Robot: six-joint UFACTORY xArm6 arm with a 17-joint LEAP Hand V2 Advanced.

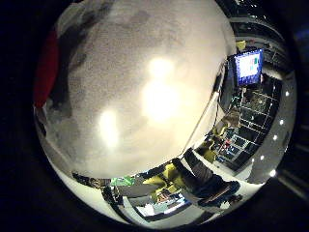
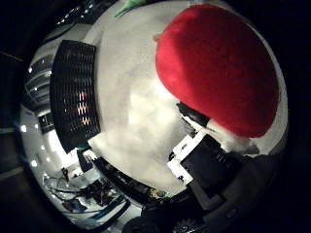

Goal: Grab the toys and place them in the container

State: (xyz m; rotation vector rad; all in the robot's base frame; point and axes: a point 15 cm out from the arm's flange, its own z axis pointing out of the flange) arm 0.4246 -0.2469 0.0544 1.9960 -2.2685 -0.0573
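A big red plush toy (image 2: pixel 218 68) fills much of the thumb side view, so it is close to my palm. Its edge also shows as a red patch (image 1: pixel 47 67) in the little finger side view. It lies against the speckled grey-white table top (image 1: pixel 145 96). White and black parts of my right hand (image 2: pixel 209 165) press in right beside the toy's lower edge. A black mesh container (image 2: pixel 75 94) stands on the table a short way from the toy. Whether the hand grips the toy is hidden.
A small green thing (image 2: pixel 127 7) lies on the table past the toy. Beyond the table's edge (image 1: pixel 203 121), a lit monitor (image 1: pixel 248 65) and room clutter show. Dark shadows (image 1: pixel 72 43) fall on the table near the red toy.
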